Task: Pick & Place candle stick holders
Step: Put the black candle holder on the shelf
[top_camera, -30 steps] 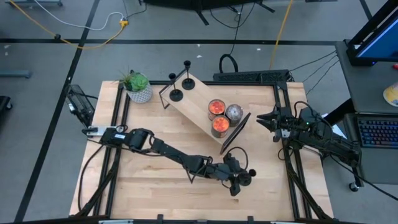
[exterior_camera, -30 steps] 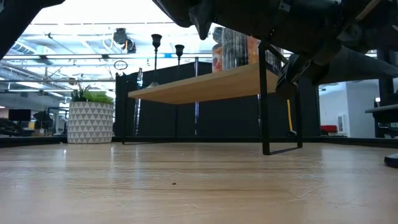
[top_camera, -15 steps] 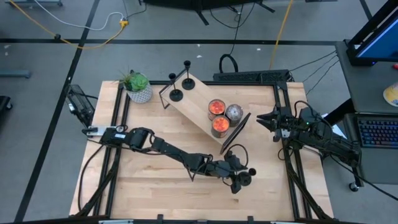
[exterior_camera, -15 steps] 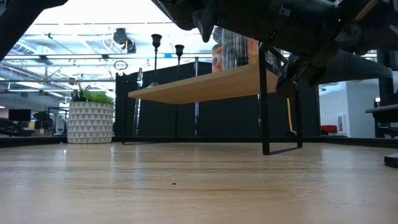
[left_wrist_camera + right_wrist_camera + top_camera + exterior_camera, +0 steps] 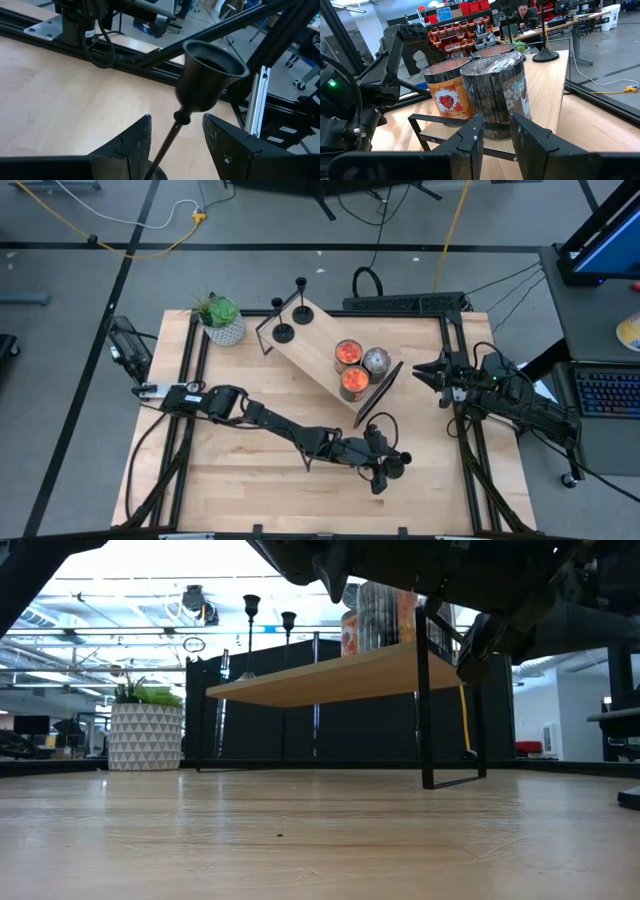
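Two candle stick holders point(image 5: 291, 310) top the shelf point(image 5: 320, 350) on the wooden table point(image 5: 240, 480); left gripper point(image 5: 176, 145) spread around a third holder point(image 5: 205, 75) — right gripper part open and empty.

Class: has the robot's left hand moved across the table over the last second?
No. The left hand sits in the same spot below the wooden shelf's right leg; only its fingers have spread.

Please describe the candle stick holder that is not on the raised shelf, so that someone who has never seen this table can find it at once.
Start from the wooden table and go to its front right part, away from the slanted raised shelf. There the left tool has its open fingers on either side of a black candle stick holder. Unlike the two holders on the shelf's far end, this one is down by the table.
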You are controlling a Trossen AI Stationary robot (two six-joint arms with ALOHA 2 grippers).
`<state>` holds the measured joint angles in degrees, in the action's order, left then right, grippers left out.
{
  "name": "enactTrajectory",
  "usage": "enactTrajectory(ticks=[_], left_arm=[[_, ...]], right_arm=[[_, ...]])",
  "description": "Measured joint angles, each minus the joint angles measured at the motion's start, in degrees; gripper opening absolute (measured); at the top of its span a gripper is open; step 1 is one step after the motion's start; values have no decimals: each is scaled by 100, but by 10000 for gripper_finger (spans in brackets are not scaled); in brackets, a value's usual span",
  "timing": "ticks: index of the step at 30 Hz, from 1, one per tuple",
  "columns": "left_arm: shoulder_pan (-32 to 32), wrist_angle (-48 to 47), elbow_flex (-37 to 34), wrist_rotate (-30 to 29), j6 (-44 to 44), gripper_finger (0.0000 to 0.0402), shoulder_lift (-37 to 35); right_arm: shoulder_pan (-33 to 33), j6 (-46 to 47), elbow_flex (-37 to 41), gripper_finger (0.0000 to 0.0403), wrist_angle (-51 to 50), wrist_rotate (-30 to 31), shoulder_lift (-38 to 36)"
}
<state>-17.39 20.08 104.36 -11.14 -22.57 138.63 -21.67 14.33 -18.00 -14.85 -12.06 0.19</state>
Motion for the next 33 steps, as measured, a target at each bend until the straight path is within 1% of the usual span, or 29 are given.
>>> enactTrajectory(ticks=[5, 12, 19, 29, 33], left_arm=[[2, -42, 0, 19, 29, 186, -1], [42, -41, 0, -133, 2, 186, -1], [55, 155, 2, -199, 2, 186, -1], [53, 516, 4, -106, -20, 186, -1], [55, 509, 11, -30, -20, 186, -5]], right_arm=[[1, -1, 0, 91, 0, 1, 0], [0, 0, 0, 91, 0, 1, 0], [0, -1, 0, 91, 0, 3, 0], [0, -2, 0, 91, -2, 1, 0], [0, -2, 0, 91, -2, 1, 0]])
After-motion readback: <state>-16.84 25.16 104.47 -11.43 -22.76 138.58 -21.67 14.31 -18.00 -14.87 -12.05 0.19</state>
